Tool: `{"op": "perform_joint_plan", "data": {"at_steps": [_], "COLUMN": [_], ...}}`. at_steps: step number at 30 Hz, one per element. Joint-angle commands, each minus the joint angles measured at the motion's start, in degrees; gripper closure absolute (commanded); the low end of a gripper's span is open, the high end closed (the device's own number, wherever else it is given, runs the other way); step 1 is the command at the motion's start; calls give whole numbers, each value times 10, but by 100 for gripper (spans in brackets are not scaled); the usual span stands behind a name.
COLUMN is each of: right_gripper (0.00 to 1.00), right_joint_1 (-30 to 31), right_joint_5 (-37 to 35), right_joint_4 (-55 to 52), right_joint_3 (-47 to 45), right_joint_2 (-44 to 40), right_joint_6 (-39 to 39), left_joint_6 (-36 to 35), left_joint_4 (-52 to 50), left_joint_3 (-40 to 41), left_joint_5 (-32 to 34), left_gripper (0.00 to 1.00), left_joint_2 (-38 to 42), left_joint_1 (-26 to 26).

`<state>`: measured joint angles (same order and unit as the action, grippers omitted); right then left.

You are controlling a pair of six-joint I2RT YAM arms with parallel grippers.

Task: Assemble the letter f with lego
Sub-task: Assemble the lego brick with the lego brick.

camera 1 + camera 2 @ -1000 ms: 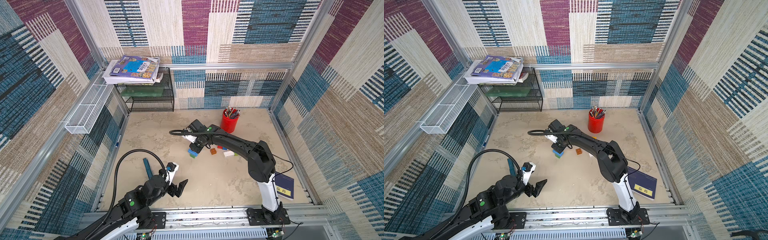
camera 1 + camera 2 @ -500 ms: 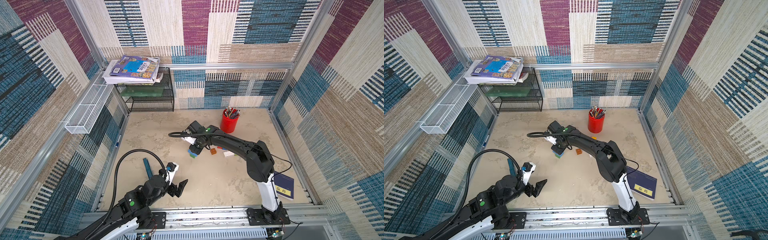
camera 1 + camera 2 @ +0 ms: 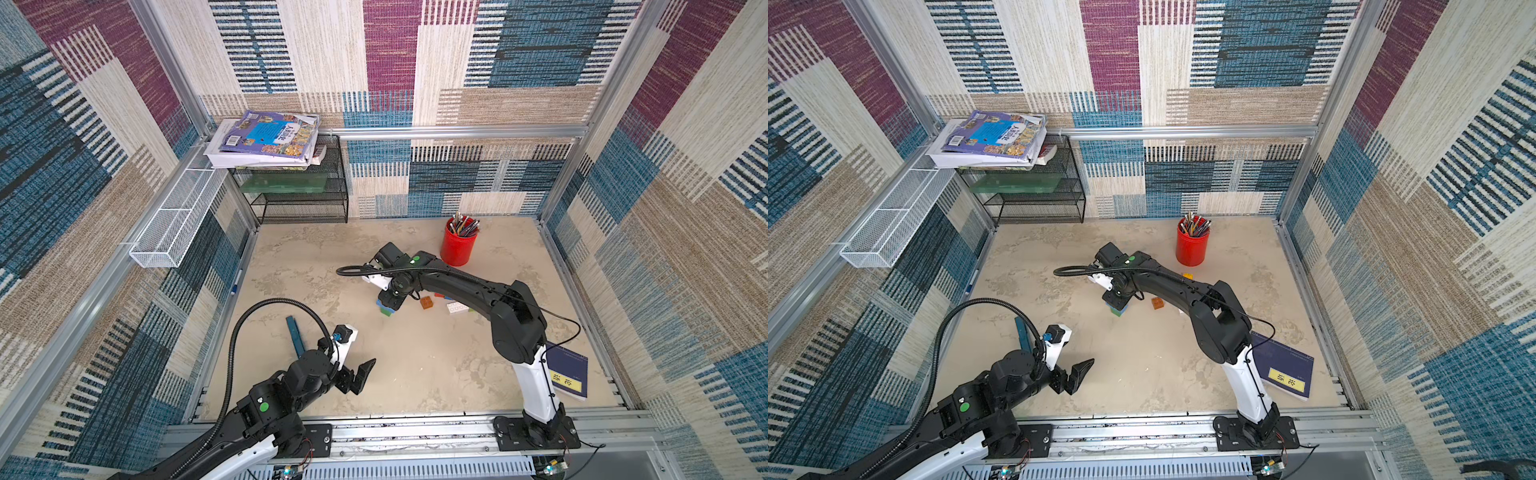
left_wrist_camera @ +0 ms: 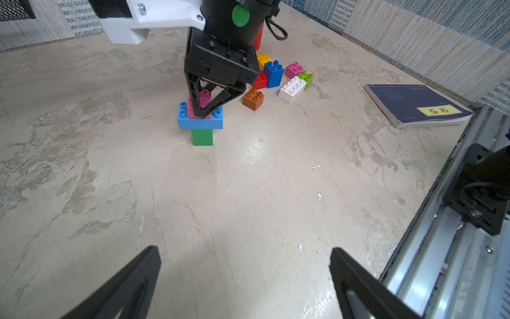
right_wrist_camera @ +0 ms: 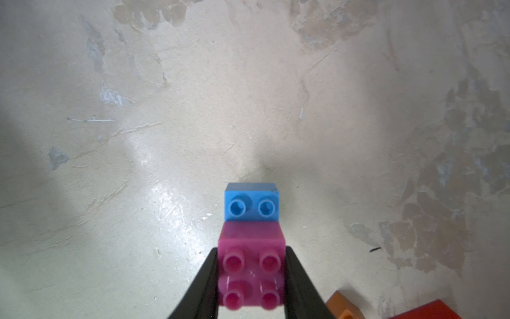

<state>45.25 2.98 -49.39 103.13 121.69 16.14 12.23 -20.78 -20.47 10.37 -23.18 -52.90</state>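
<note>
My right gripper (image 5: 251,281) is clamping the pink studded plastic brick (image 5: 251,240) atop the blue brick (image 4: 200,123). My left gripper (image 4: 244,251) is gaping, empty.

Bright, even light falls from overhead in both top views, and shadows on the table (image 3: 415,374) are faint and soft-edged. The walls (image 3: 83,166) bow toward the frame edges, a wide-lens effect. In the right wrist view, the pink brick (image 5: 251,276) between the right gripper (image 5: 251,248) fingers (image 5: 204,287) is soft-focused. The blue brick (image 5: 252,205) just beyond it is sharper. White glare shines on the table ahead of the tips, and the frame's sides darken. In the left wrist view, the left gripper (image 4: 244,252) is blurred.
</note>
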Motion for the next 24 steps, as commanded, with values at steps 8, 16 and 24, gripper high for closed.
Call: {"op": "perform_joint_plan", "data": {"at_steps": [8,16,24], "right_gripper": [67,68,67], "right_joint_1": [-3,-6,-4], "right_joint_5": [18,19,27], "right_joint_4": [-27,7,33], "right_joint_3": [-14,-72,-105], "right_joint_2": [13,6,4], "right_joint_6": [6,-9,-22], "left_joint_6": [-1,0,0], "left_joint_4": [14,14,14], "left_joint_3": [1,2,2], "left_joint_5": [4,4,4], "left_gripper": [1,1,1], "left_joint_2": [0,1,1], "left_joint_1": [1,1,1]}}
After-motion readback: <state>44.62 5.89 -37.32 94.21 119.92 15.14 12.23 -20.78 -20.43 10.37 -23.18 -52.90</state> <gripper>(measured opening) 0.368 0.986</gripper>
